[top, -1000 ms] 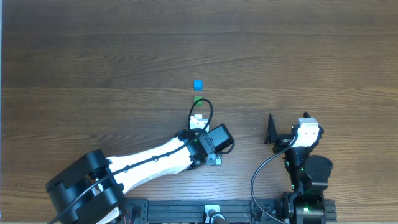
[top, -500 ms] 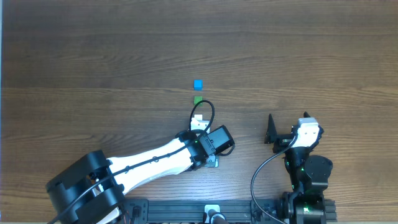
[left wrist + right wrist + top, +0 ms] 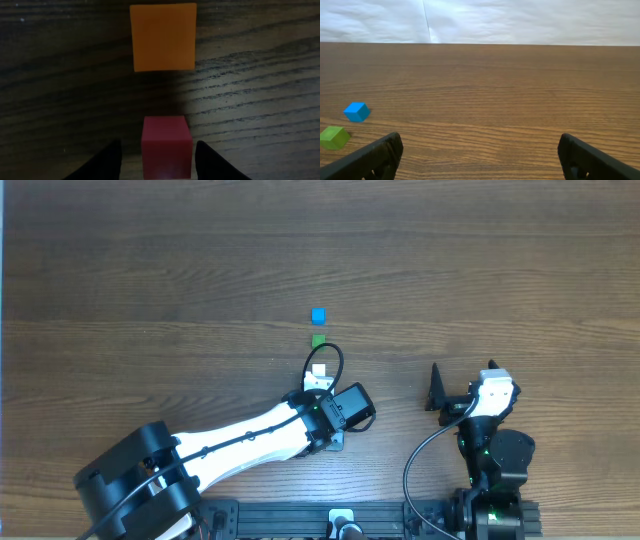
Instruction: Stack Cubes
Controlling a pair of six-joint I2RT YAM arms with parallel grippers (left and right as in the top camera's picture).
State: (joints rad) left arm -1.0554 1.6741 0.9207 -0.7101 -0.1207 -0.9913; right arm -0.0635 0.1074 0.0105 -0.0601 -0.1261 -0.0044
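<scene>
Step in hand: pre-grasp on red cube (image 3: 166,145). Left hand (image 3: 157,146) part open, one finger either side of cube, apparently not yet clamped. Orange cube (image 3: 163,36) just beyond on surface (image 3: 150,260); green cube (image 3: 318,341) and blue cube (image 3: 318,315) farther out. Right hand (image 3: 479,139) wide, empty, well apart. Next, probably: close on red, lift, centre over a base cube.

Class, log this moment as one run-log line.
left gripper: open around red cube | orange cube: beyond, apart | right gripper: open, holding nothing | stack: not started
</scene>
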